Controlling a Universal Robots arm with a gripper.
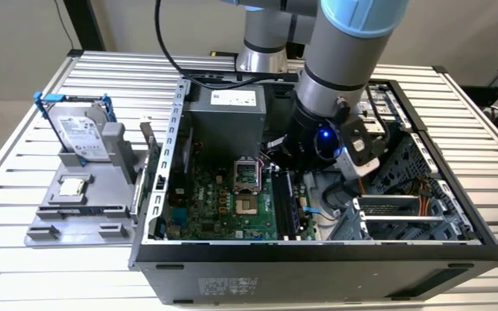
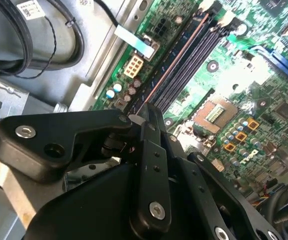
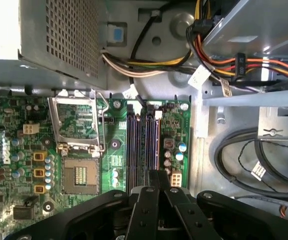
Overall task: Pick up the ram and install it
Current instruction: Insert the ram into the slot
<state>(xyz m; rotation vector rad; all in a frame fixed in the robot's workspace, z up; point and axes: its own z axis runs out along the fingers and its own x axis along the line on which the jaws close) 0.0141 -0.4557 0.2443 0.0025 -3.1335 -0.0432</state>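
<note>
lowered inside the open computer case (image 1: 158,194) over the motherboard (image 1: 223,207), gripper (image 3: 157,176) with fingers drawn together on the ram (image 2: 169,70), thin edge-on stick seated along the black memory slots (image 3: 143,145) beside the empty processor socket (image 3: 79,176).

The desk (image 1: 24,259) is ribbed, dull silver metal. On it, the computer case (image 1: 318,275) has matt black sheet-metal walls; inside lies a glossy green motherboard (image 1: 223,207) with black plastic slots (image 3: 143,145). Beside the case, a grey plastic stand (image 1: 85,207) carries a shiny metal hard drive (image 1: 80,129). The tool (image 2: 146,112) is matt black.
</note>
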